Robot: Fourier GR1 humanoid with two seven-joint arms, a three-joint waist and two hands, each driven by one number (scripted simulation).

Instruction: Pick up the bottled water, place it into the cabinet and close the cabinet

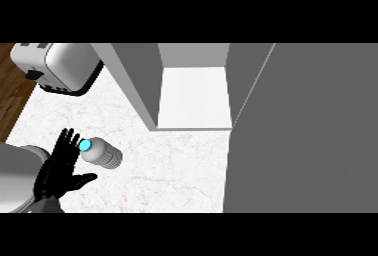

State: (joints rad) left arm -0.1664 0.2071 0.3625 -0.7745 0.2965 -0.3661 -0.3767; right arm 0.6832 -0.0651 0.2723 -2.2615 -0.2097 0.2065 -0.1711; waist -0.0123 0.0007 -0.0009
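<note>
Bottle: clear ribbed plastic water bottle with blue cap (100,153) standing on white marble tabletop (170,170).
Left robot hand (59,172): open, fingers straight, just beside bottle.
Cabinet: grey cabinet (193,82) beyond bottle, door open.

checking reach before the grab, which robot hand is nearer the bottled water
Left. The left robot hand is open, right beside the bottled water, just to its left, fingertips by its blue cap. The right robot hand is out of view.
</note>
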